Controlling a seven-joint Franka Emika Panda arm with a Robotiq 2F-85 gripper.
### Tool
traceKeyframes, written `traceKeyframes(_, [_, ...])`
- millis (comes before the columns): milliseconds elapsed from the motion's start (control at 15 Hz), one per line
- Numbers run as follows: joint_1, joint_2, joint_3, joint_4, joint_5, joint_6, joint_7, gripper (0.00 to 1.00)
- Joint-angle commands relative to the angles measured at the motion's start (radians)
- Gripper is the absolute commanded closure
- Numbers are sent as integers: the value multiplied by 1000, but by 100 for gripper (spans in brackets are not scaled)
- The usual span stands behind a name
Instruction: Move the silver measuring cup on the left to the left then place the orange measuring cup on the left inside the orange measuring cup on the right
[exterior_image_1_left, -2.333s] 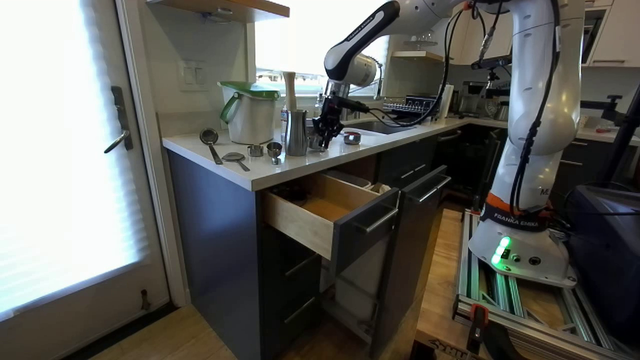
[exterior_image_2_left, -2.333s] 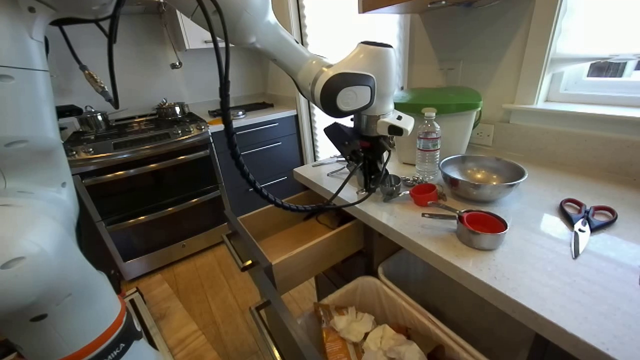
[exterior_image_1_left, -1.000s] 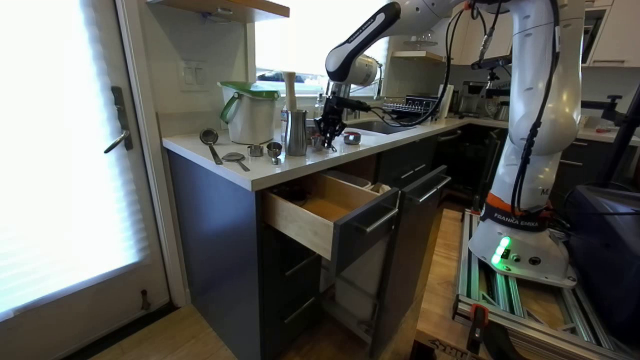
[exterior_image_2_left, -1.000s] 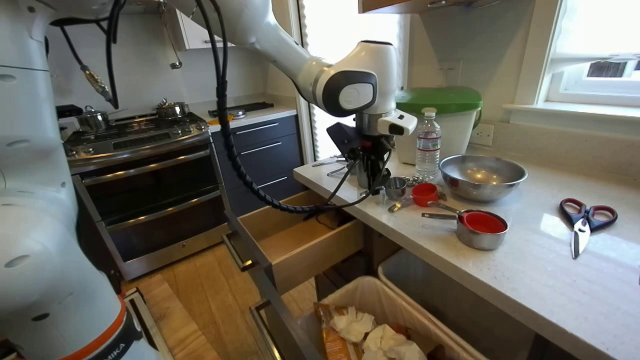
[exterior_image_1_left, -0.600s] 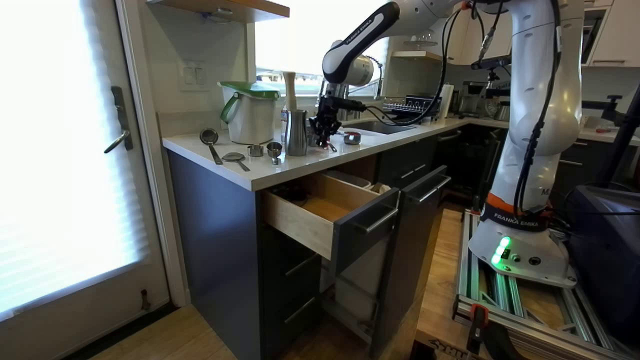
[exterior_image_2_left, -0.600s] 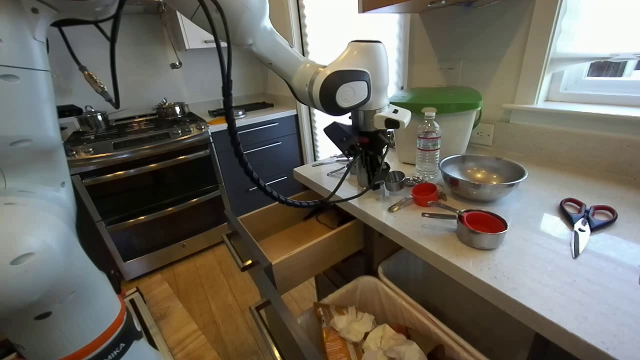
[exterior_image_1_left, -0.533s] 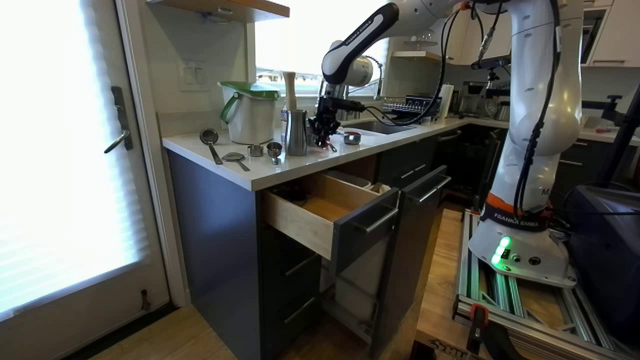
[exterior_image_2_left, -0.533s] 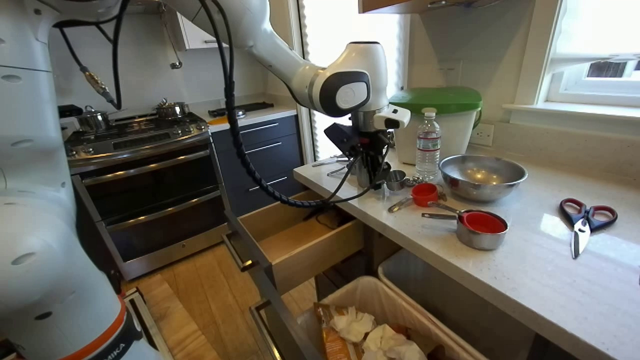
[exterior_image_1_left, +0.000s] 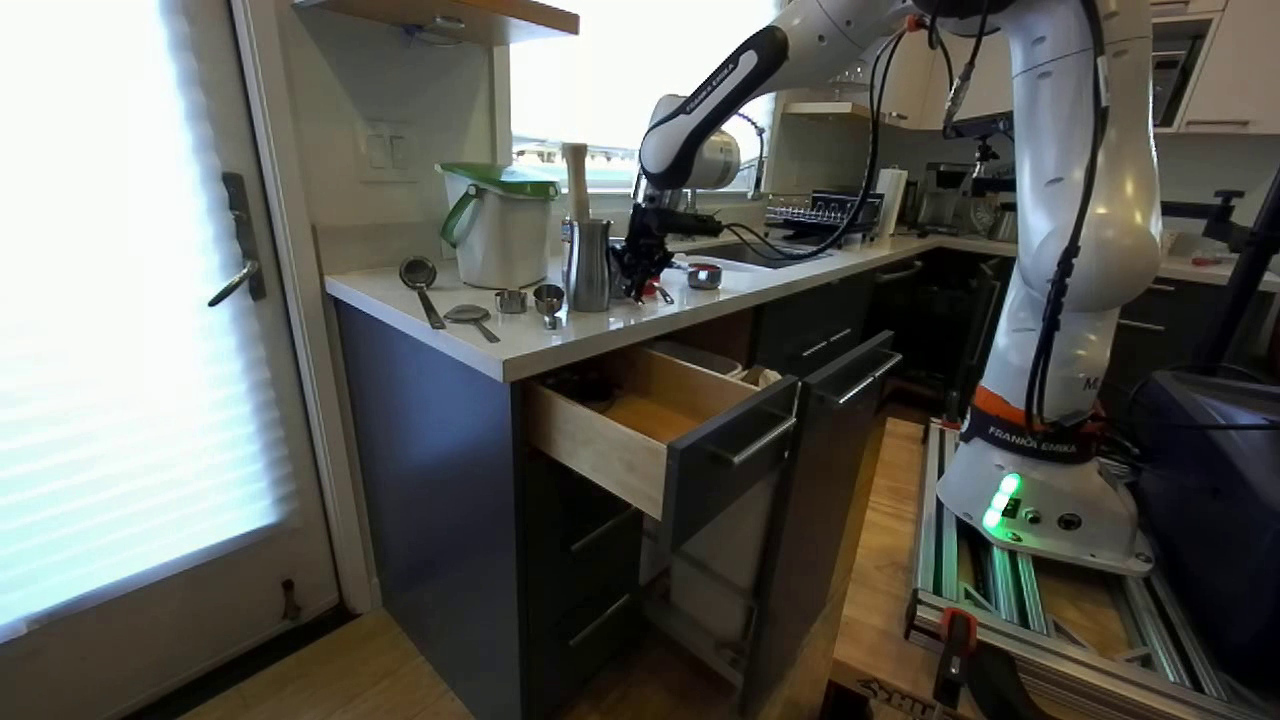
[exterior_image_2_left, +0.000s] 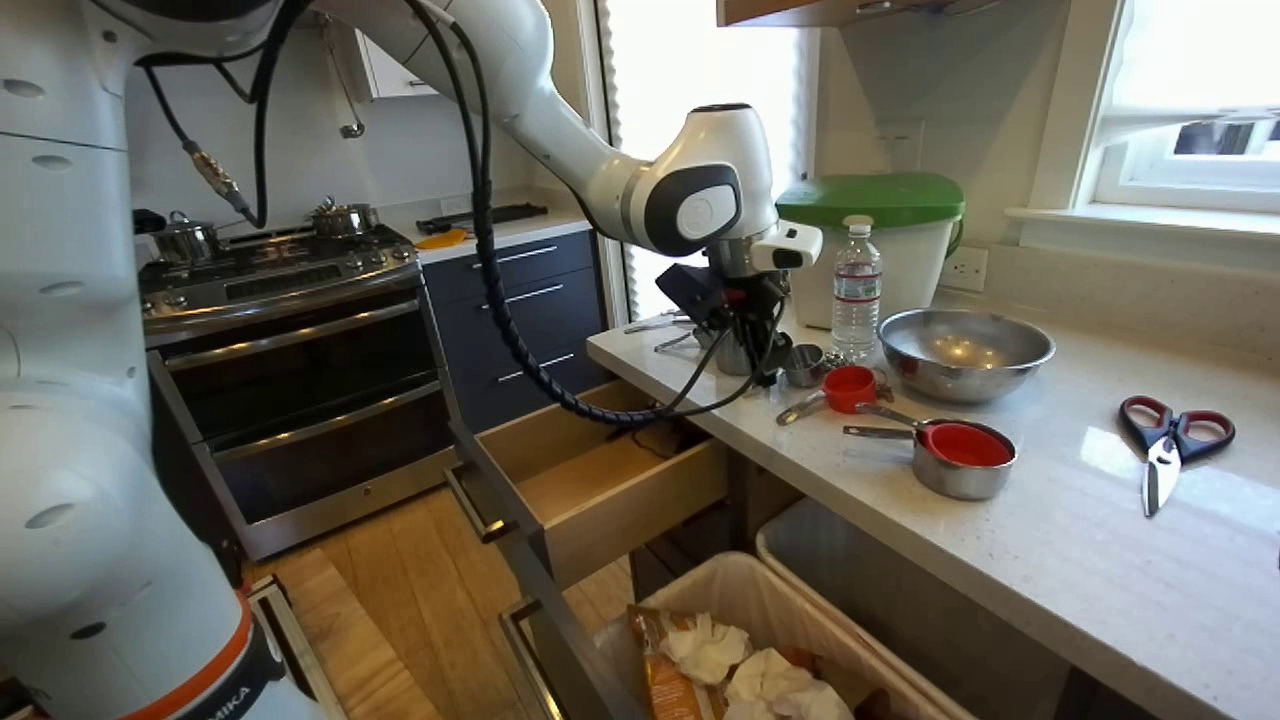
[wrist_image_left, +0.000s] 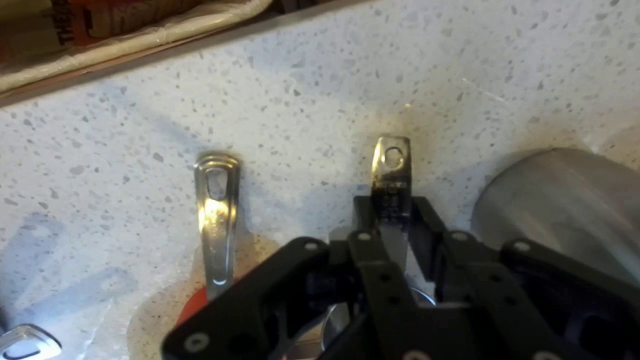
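The silver measuring cup (exterior_image_2_left: 805, 365) is by my gripper (exterior_image_2_left: 768, 378) on the counter. In the wrist view my gripper (wrist_image_left: 392, 212) is shut on the flat handle of the silver measuring cup (wrist_image_left: 392, 176); the fingers cover most of the cup. In an exterior view it is hidden behind my gripper (exterior_image_1_left: 638, 290) and the steel shaker. The left orange-red measuring cup (exterior_image_2_left: 849, 390) stands just beside it; its metal handle (wrist_image_left: 218, 225) shows in the wrist view. The right orange-red measuring cup (exterior_image_2_left: 968, 445) sits inside a larger silver cup (exterior_image_2_left: 960, 482).
The steel shaker (wrist_image_left: 560, 210) stands close beside my gripper. A water bottle (exterior_image_2_left: 857, 290), a steel bowl (exterior_image_2_left: 965, 350) and measuring spoons (exterior_image_2_left: 830, 360) stand behind. Scissors (exterior_image_2_left: 1165, 450) lie farther along. An open drawer (exterior_image_1_left: 640, 410) and a trash bin (exterior_image_2_left: 740, 580) jut below the counter edge.
My gripper and the silver measuring cup have moved away from the left orange-red cup's handle, then slightly back toward the wall. The steel shaker has shifted slightly the same way.
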Motion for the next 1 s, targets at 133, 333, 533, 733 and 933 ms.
traceKeyframes(133, [11,24,-14,-1,-27,36,37,39])
traceKeyframes(333, [4,17,-11,-7,-13,36,25,18])
traceKeyframes(533, [-8,-15,-6,-25,5,13,1,1])
traceKeyframes(733, [-24,-49,-2,-44,30,3,-20,8])
traceKeyframes(933, [-30,-70,-9,-57,36,5,-16,16])
